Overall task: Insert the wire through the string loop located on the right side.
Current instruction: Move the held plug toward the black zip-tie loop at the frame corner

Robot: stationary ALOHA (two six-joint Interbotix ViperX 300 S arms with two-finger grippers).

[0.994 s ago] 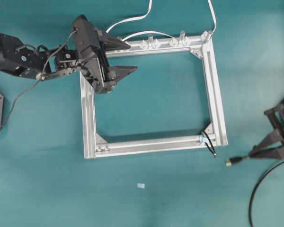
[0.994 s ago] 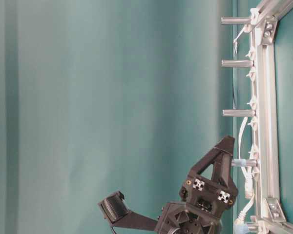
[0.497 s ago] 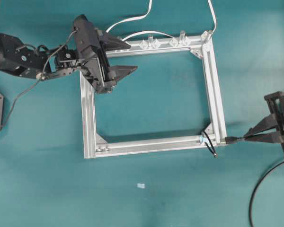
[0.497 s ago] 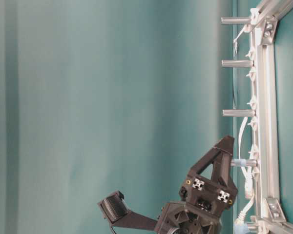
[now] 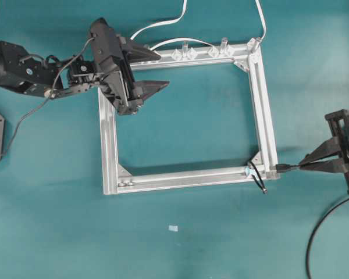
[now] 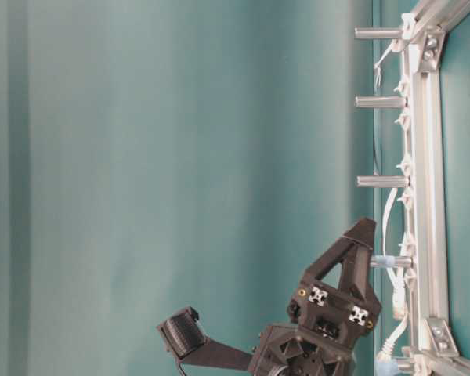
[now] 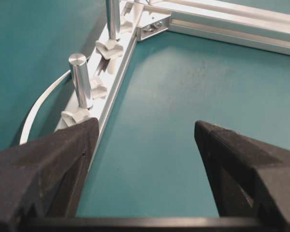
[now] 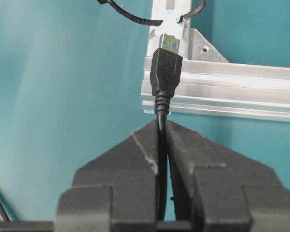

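The wire point(image 5: 321, 224) is a thin black cable ending in a black plug point(image 8: 166, 70) with a metal tip. My right gripper point(image 8: 162, 125) is shut on the wire just behind the plug, and it shows at the right edge of the overhead view point(image 5: 305, 167). The plug tip point(image 5: 279, 168) hangs over the near right corner of the silver frame point(image 5: 267, 116). The string loop point(image 5: 255, 174) sits just past it at that corner, a thin dark cord point(image 8: 135, 20) with a dangling end. My left gripper point(image 5: 160, 72) is open over the frame's far left corner, its fingers point(image 7: 48, 159) holding nothing.
White cables point(image 5: 163, 26) run off the far side of the frame. Clear clips and short metal posts point(image 7: 81, 82) line the far rail. A small pale scrap point(image 5: 173, 228) lies on the teal table in front of the frame.
My right gripper has carried the plug over from in front of the frame's right corner to that corner, now just at the loop. The left arm has stayed still.
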